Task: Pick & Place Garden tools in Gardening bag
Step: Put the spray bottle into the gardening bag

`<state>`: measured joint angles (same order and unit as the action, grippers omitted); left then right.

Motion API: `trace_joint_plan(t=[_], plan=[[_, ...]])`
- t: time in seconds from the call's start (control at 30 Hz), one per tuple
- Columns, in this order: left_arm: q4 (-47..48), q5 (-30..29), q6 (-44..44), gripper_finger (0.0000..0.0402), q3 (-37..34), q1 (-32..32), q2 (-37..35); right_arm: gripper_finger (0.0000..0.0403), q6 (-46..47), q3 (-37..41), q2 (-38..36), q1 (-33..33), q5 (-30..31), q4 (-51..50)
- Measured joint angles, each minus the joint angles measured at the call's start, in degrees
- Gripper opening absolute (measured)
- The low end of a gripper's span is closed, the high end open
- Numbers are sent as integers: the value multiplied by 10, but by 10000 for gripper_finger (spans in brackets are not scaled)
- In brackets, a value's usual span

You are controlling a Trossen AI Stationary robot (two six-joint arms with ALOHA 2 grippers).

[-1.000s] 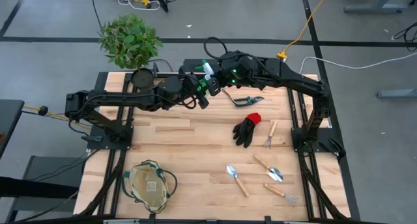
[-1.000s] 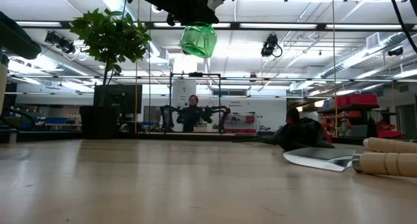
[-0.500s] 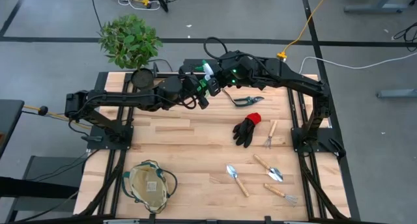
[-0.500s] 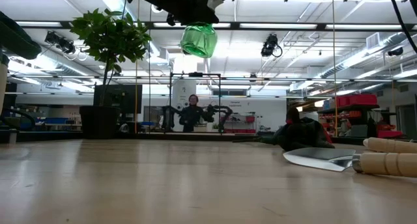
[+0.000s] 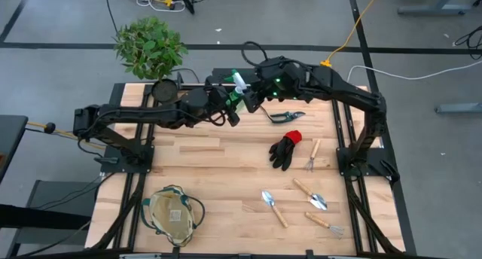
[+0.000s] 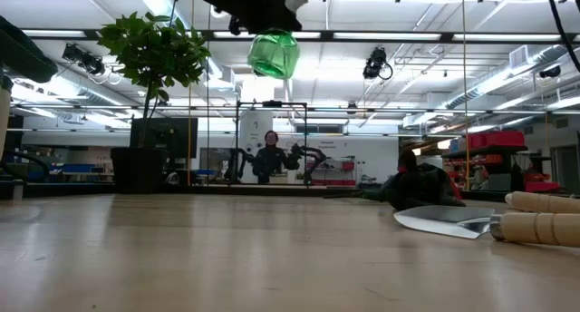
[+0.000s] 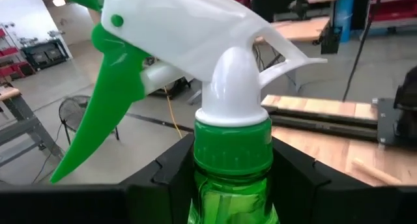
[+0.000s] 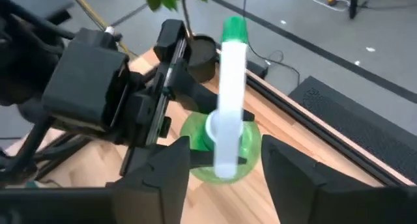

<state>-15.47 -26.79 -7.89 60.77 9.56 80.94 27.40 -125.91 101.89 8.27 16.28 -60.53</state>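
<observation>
A green spray bottle (image 5: 236, 91) with a white nozzle (image 7: 195, 28) hangs high over the table's far middle, and my left gripper (image 5: 229, 102) is shut on it. In the low view its green body (image 6: 274, 53) shows well above the table top. My right gripper (image 8: 225, 152) is open; its fingers stand either side of the nozzle head (image 8: 228, 113) without touching it. On the table lie the pruning shears (image 5: 285, 117), the black glove (image 5: 286, 149), trowels (image 5: 274, 207) (image 5: 310, 194) and hand forks (image 5: 326, 224) (image 5: 312, 156). The gardening bag (image 5: 175, 214) stands near the front left. My left gripper pinches the bottle's green neck (image 7: 232, 149), just under the white nozzle, between its two fingers (image 7: 171, 178). The fingers come in level from the table's left. The bottle hangs upright below the hold, clear of the table.
A leafy plant (image 5: 149, 47) stands in a black round pot (image 5: 163, 89) on the table's far left. Bare wood lies between the bag and the tools at the right. A person (image 6: 269, 158) shows in the room behind.
My right gripper has opened and let go of the spray bottle's nozzle. The bottle stays upright in my left gripper, which has kept still.
</observation>
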Motion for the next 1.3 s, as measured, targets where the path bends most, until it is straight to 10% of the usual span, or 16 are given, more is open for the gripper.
trace_joint_plan(t=[1.3], plan=[[159,16,72,168,1,-264,-198,159,-68,0,-69,-44,13,1]])
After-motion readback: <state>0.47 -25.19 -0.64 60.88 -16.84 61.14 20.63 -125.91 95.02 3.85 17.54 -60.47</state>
